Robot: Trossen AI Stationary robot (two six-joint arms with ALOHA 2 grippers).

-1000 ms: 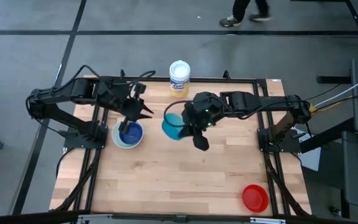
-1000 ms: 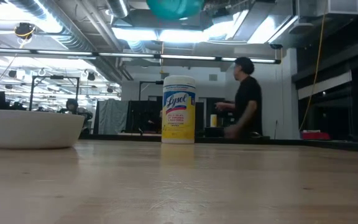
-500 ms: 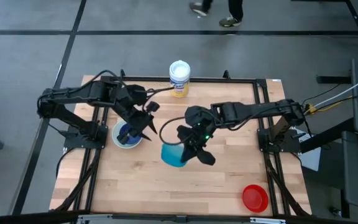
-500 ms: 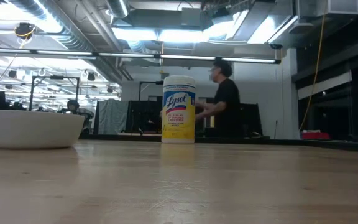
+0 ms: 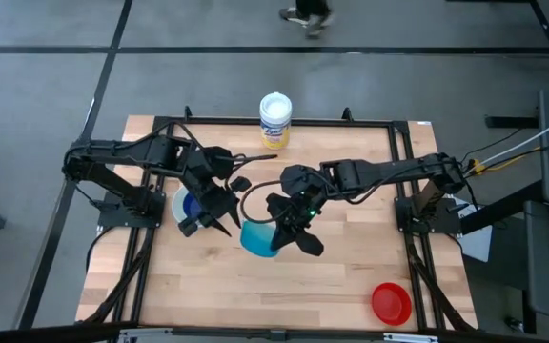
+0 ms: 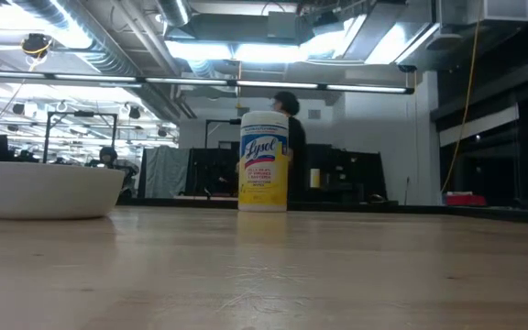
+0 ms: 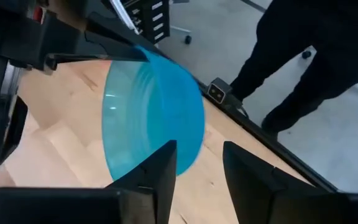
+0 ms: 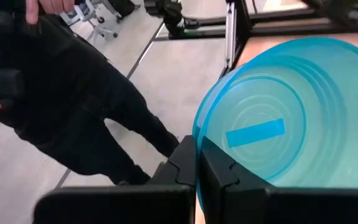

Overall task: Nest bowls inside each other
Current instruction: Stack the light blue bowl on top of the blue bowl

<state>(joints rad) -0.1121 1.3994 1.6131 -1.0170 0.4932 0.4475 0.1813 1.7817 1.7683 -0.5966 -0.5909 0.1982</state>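
Observation:
The teal bowl [image 5: 257, 238] hangs tipped on its side over the table's middle, with my right gripper [image 5: 276, 229] shut on its rim. My left gripper [image 7: 199, 155] is open and points at this bowl [image 7: 148, 118] from the table's left. Its fingertips stand close by the rim; I cannot tell whether they touch. The blue bowl [image 5: 196, 203] sits nested in the white bowl [image 5: 177, 206], which rests on its base at the table's left [image 6: 44, 188]. The red bowl [image 5: 391, 303] stands alone at the near right corner. My right gripper pinches the teal bowl's rim [image 8: 199, 132] between its two fingers, one on the inner wall and one on the outer. The bowl is lifted clear of the table and tipped, its inside [image 8: 278, 124] facing the wrist camera.
A yellow canister with a white lid [image 5: 274, 119] stands at the far edge's middle [image 6: 264, 160]. A black frame [image 5: 389, 124] runs round the tabletop. People in dark clothes stand beside the table [image 8: 61, 81] [image 7: 316, 56].
My right gripper has carried the teal bowl toward the near edge and a little leftward, tipping it further. My left gripper has left its place over the white bowl, moved toward the near edge and turned toward the teal bowl.

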